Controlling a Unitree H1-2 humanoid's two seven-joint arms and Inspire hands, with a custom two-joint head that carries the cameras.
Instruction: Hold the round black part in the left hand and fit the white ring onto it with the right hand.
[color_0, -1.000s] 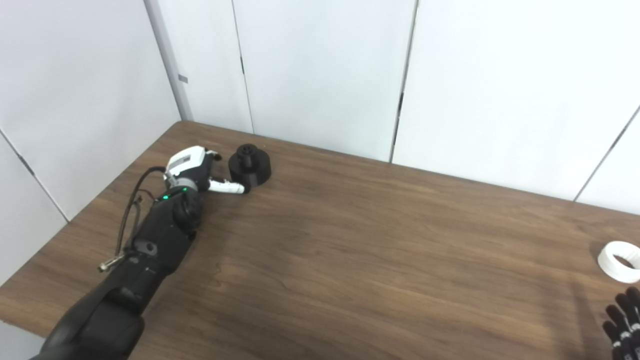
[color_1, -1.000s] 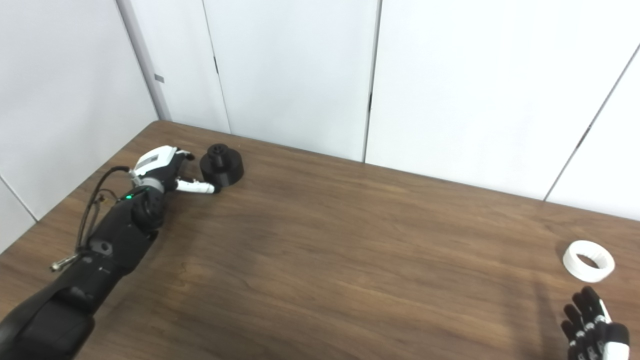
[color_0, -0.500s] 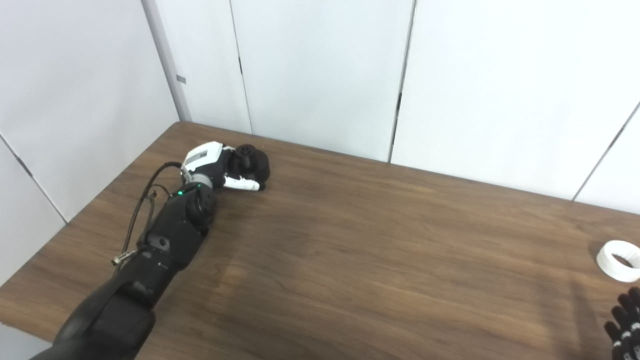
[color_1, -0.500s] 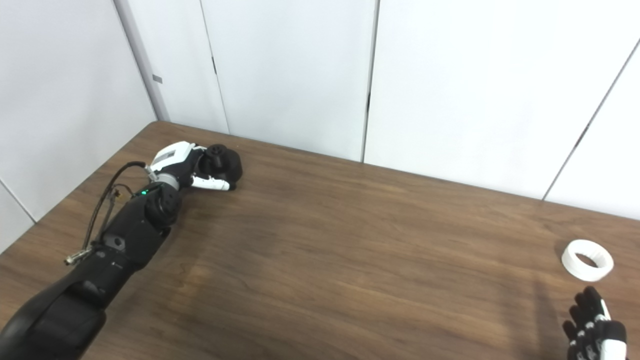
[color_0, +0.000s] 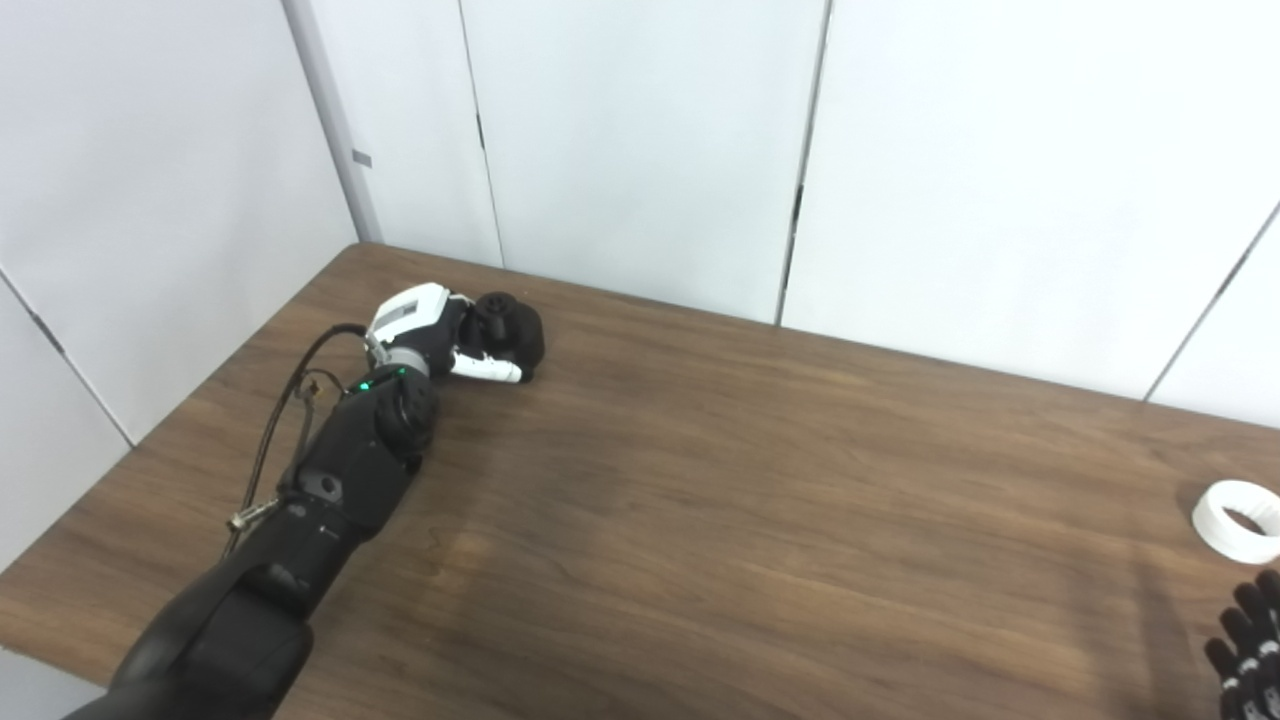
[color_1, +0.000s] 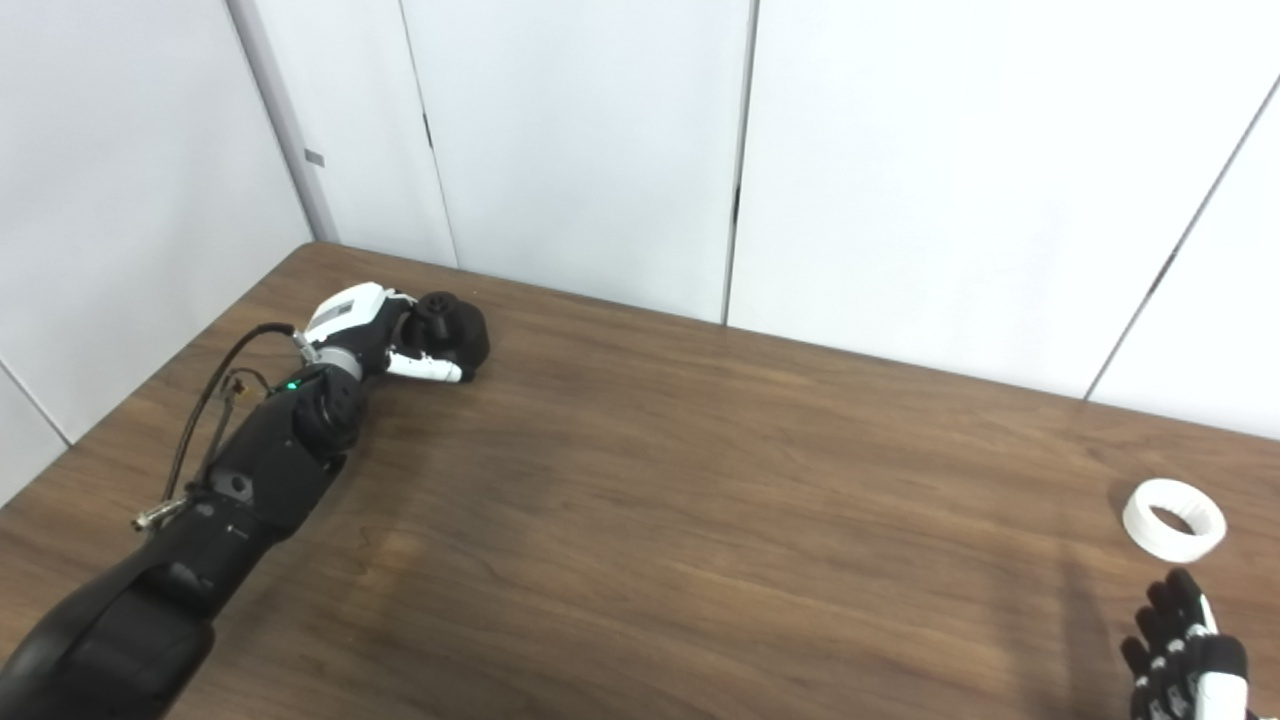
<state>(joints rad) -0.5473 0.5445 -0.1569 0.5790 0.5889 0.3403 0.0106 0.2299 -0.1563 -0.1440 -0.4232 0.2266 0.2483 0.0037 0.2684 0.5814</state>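
Observation:
The round black part (color_0: 512, 333) stands on the table's far left, its knob up. My left hand (color_0: 440, 335) is starting to close round it: the white thumb lies along its near side, and the fingers reach behind it, mostly hidden. The white ring (color_1: 1173, 518) lies flat on the table at the far right. My right hand (color_1: 1185, 655) hovers at the bottom right corner, just short of the ring, with its fingers spread and nothing in it; it is partly cut off by the picture's edge.
The brown wooden table (color_0: 700, 500) runs back to white wall panels (color_0: 640, 140). Its left edge passes close to my left arm (color_0: 330, 480), which has a loose cable (color_0: 285, 400) on it.
My left hand moved right, up to the black part, and started to close round it, nudging it slightly right. The right hand barely moved. The camera shifted a little.

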